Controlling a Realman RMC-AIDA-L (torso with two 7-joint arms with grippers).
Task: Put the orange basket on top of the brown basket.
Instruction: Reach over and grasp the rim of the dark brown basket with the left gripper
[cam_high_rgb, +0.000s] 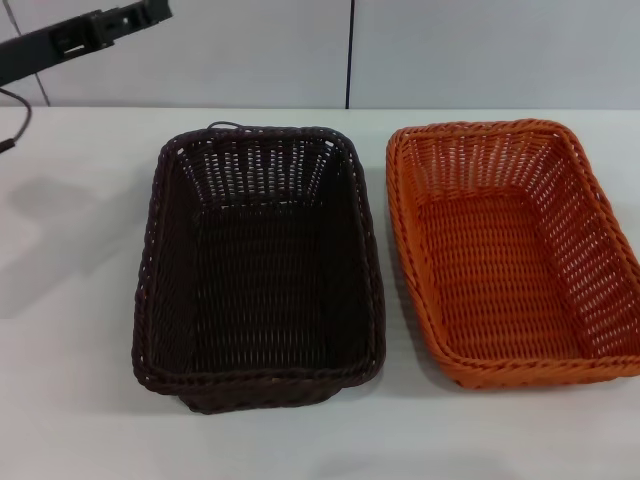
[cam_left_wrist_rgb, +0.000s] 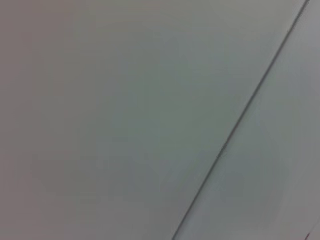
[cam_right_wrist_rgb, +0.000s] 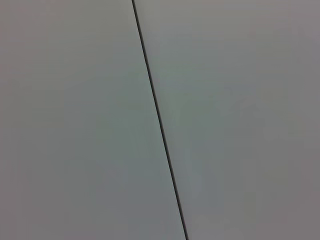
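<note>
The orange basket (cam_high_rgb: 515, 250) stands empty on the white table at the right in the head view. The brown basket (cam_high_rgb: 260, 265) stands empty beside it, at the middle left, with a narrow gap between them. My left gripper (cam_high_rgb: 148, 16) is raised at the far left, well above and behind the brown basket, holding nothing. My right gripper is out of view. Neither basket shows in the wrist views.
The white table (cam_high_rgb: 70, 400) reaches to a pale wall with a dark vertical seam (cam_high_rgb: 349, 55). A thin black cable (cam_high_rgb: 18, 125) hangs at the far left. Both wrist views show only pale wall panels with a dark seam (cam_left_wrist_rgb: 240, 117) (cam_right_wrist_rgb: 157, 117).
</note>
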